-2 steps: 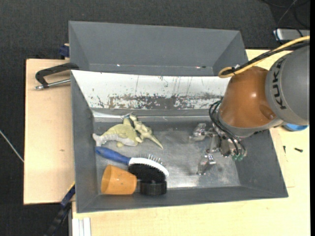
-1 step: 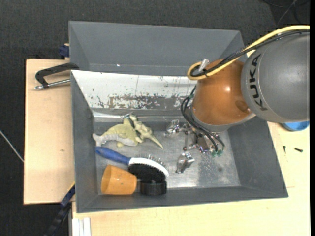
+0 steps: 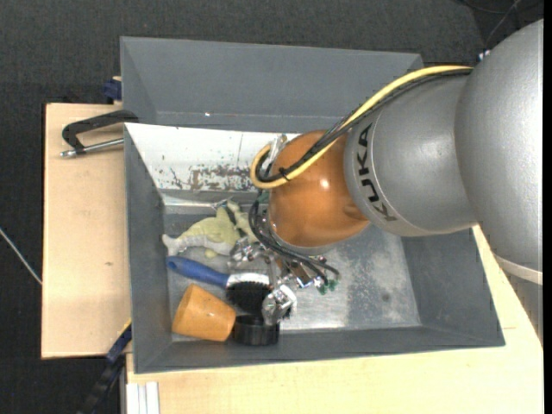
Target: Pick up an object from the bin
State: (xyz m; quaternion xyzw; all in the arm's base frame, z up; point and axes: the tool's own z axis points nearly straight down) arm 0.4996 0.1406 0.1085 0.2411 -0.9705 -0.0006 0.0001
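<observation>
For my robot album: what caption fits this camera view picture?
Gripper low in the grey bin, by a black thing, orange cup and blue tool.

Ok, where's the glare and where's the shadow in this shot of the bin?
Camera view: strong light whitens the bin's back wall; a soft sheen sits on the arm's orange cover; the left wall lies in darker shade.

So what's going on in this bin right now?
A robot arm is down in the grey bin, with its tool low near the front, right beside a black round piece. An orange cup, a blue-handled thing and a pale yellowish soft toy lie just left of it. Whether it has hold of anything, I can't tell.
</observation>
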